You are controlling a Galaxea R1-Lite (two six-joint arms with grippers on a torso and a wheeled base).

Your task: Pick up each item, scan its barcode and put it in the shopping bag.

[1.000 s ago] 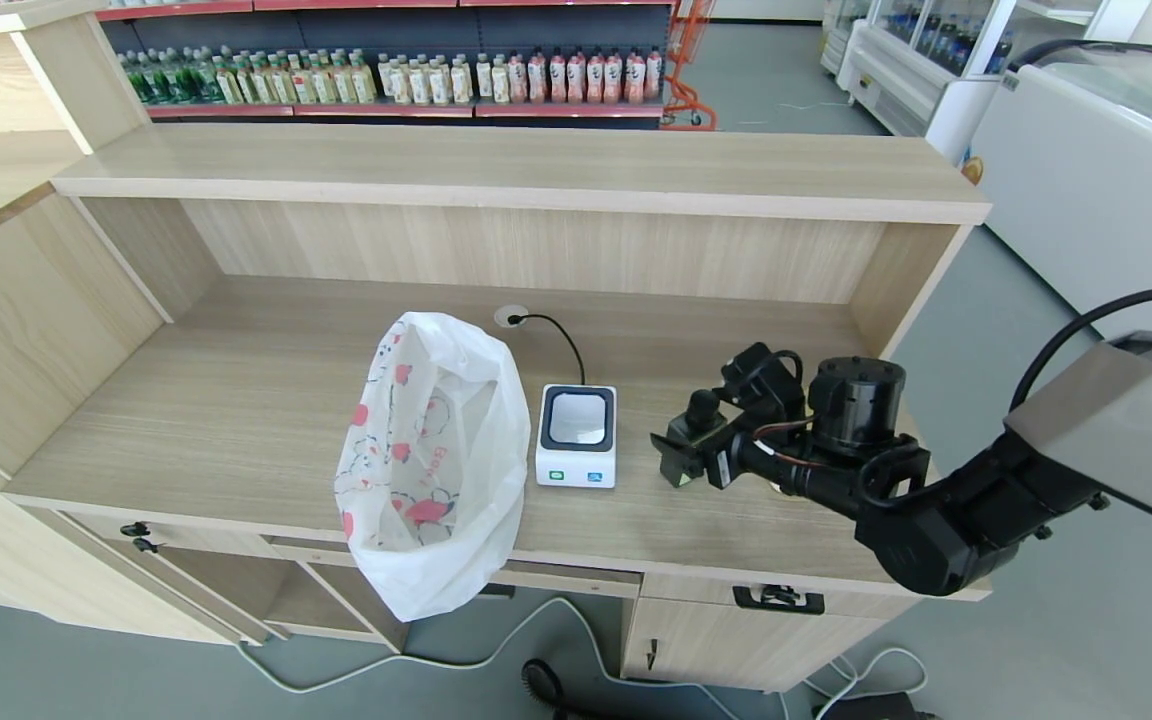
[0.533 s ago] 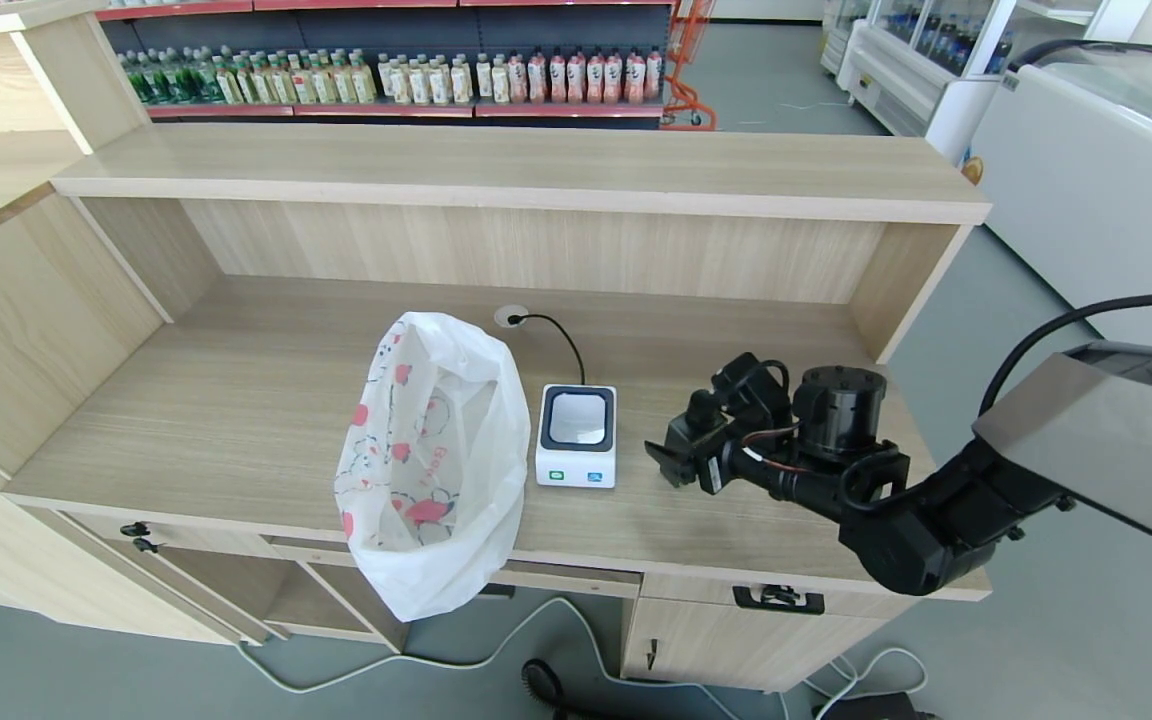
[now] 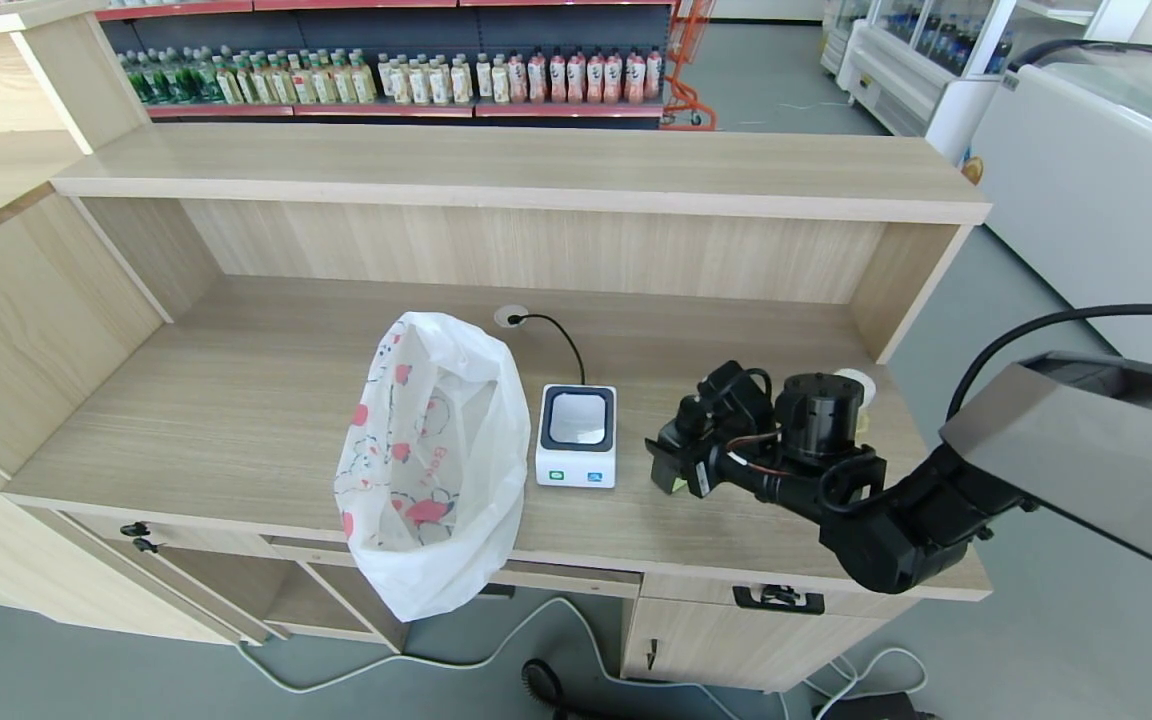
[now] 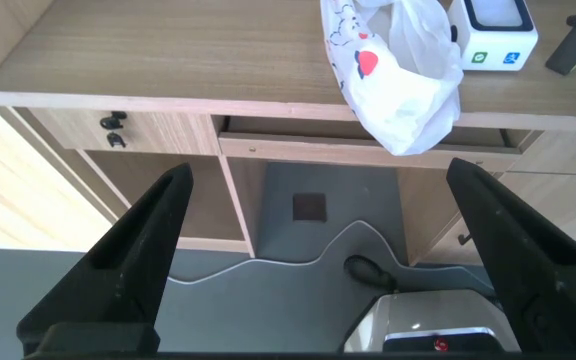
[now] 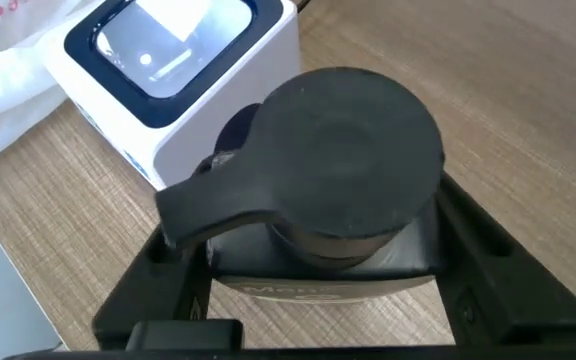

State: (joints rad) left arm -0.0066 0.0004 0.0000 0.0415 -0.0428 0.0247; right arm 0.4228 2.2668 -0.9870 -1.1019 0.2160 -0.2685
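Right jaws grasp a black-capped container (image 5: 343,160) just beside the scanner (image 3: 577,432); left jaws released. Advised: present its barcode squarely to the scanner window, held steady.

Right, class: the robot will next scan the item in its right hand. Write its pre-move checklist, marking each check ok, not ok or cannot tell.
1. Item held in right hand: ok.
2. Scanner window uncovered: ok.
3. Item over the scanner: not ok, it is beside it.
4. Barcode turned to scanner: cannot tell.
5. Bag mouth open: ok.
6. Left hand clear of bag and scanner: ok.
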